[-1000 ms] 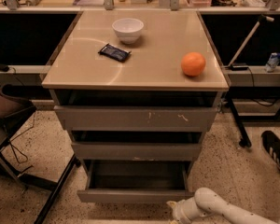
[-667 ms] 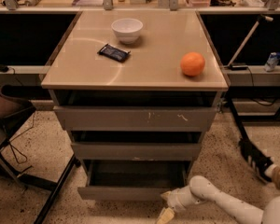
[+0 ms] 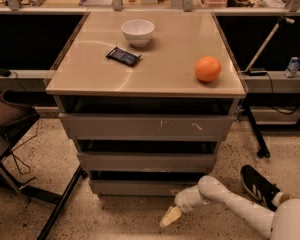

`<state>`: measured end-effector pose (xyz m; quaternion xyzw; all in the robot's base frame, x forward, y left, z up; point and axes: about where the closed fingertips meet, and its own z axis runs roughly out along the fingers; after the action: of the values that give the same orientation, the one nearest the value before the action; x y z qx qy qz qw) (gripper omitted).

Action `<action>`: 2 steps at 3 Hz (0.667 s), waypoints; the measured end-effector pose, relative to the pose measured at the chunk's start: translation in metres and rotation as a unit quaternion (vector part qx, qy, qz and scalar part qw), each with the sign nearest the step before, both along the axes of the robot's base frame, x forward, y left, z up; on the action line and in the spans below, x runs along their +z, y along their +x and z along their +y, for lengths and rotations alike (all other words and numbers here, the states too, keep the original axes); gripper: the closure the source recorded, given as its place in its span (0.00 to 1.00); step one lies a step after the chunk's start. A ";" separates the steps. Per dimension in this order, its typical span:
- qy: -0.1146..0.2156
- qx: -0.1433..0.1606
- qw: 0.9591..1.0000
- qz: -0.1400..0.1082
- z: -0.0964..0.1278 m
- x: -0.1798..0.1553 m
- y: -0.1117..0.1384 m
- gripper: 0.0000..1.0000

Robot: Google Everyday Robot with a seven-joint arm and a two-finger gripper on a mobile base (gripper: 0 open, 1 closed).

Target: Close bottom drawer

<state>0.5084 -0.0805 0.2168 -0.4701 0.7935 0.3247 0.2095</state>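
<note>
The bottom drawer [image 3: 135, 186] is the lowest, narrowest grey front of the cabinet; it sits nearly flush under the middle drawer [image 3: 145, 161], with only a thin dark gap above it. My gripper [image 3: 170, 216] is at the end of the white arm [image 3: 230, 199], low by the floor, just in front of and below the drawer's right part. It holds nothing that I can see.
On the cabinet top [image 3: 165, 69] are a white bowl [image 3: 137, 31], a dark packet [image 3: 123, 56] and an orange [image 3: 208, 68]. A chair [image 3: 10, 119] and its black leg [image 3: 60, 204] stand left. A black shoe [image 3: 260, 186] is at the right.
The bottom drawer has gone from pulled out, with its tray showing, to nearly flush with the cabinet. My arm has moved left and in towards its front.
</note>
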 end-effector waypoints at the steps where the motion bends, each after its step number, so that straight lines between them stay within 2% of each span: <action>1: 0.000 0.000 1.000 0.000 0.001 0.000 0.000 0.00; 2: 0.012 -0.009 1.000 0.004 0.002 -0.005 0.018 0.00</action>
<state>0.5268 -0.0787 0.2114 -0.4594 0.7945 0.3340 0.2149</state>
